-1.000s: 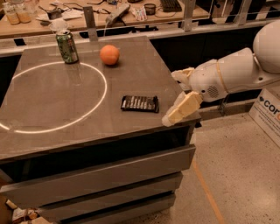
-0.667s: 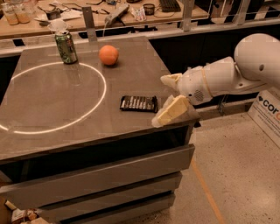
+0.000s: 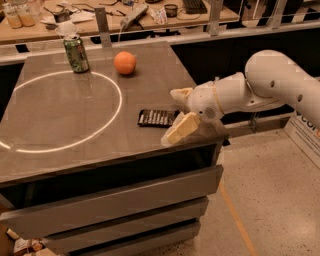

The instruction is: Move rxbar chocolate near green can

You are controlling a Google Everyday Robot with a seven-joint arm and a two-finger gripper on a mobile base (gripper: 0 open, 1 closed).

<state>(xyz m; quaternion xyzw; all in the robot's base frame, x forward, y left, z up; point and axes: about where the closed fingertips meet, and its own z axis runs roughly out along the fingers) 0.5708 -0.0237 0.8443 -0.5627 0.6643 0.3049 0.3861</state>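
Note:
The rxbar chocolate (image 3: 156, 118) is a flat black wrapped bar lying near the right front edge of the grey table (image 3: 65, 130). The green can (image 3: 76, 53) stands upright at the table's far left. My gripper (image 3: 177, 113) is at the table's right edge, just right of the bar, with its two cream fingers spread apart, one above and one below the bar's right end. It holds nothing.
A round orange fruit (image 3: 125, 63) sits at the back middle of the table, right of the can. A white ring of light (image 3: 60, 110) lies across the table's left half. A cluttered bench (image 3: 125, 15) runs behind. Drawers (image 3: 115, 200) front the table.
My gripper has moved left, from beyond the table's right edge to right beside the bar. The bar, can and orange have not moved.

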